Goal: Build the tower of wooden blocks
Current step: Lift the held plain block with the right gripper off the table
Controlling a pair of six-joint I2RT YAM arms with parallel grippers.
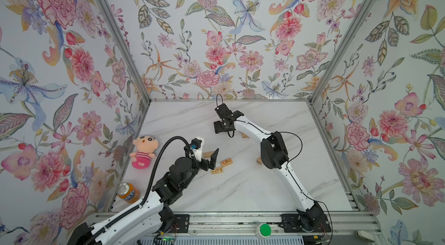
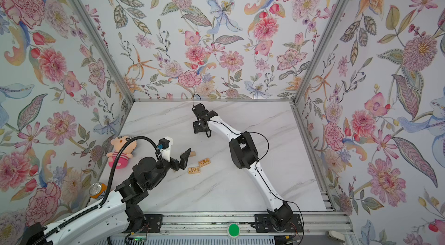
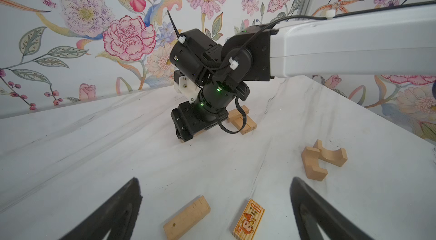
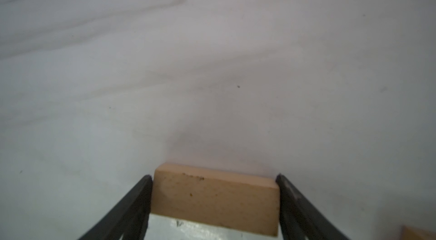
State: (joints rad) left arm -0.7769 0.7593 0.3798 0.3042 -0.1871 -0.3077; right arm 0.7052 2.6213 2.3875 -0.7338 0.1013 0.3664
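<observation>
The right claw (image 4: 214, 175) flanks a plain wood block (image 4: 214, 201), fingers (image 4: 139, 199) touching both short ends; clamped or merely resting there, I cannot tell. The block is likely light, rigid and smooth, so an end grip suits it. Beside that claw sits the low tower (image 3: 251, 125). The left claw (image 3: 215, 179) stands wide open and empty, with a printed block (image 3: 249, 223) just ahead of it.

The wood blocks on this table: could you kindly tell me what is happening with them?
The right gripper, low over the table, straddles a plain wood block, end to end, beside the barely begun tower, a small stack of blocks. The left gripper hangs open above a loose plain block and a printed block.
</observation>
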